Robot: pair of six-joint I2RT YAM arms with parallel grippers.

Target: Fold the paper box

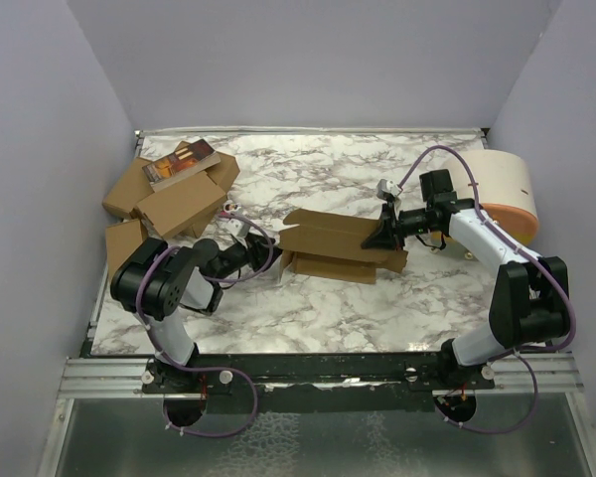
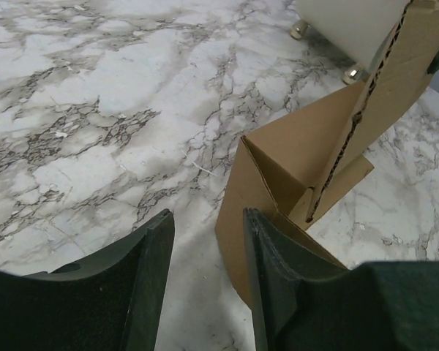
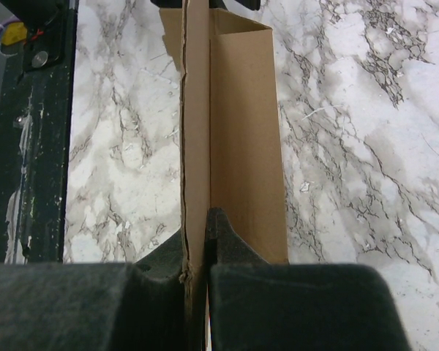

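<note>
Progress, left to right.

Left pincer: jaws part open, gripping nothing. A corner of the paper box sits just beside its right finger.

The box lies mid-table, long axis running left to right, half-formed. One wall is creased up at the left end and a long panel stands raised on edge. The other flaps do not all lie flat on the marble.

Right pincer: clamped shut on the thin edge of that raised panel, towards the box's right end.

Judgement: early to middle stage. Creases are started and some panels are standing. The walls are not closed into a carton shape and the end flaps are not tucked, so most of the folding is left.

Surface: the table is white marble pattern with grey veining, flat and smooth-looking. Thin card will likely slide on it if pushed unbraced. A heap of brown cartons sits in the far-left corner, and a white cylinder with orange rim at far right.

Room: plain pale lilac walls on three sides, even light.
</note>
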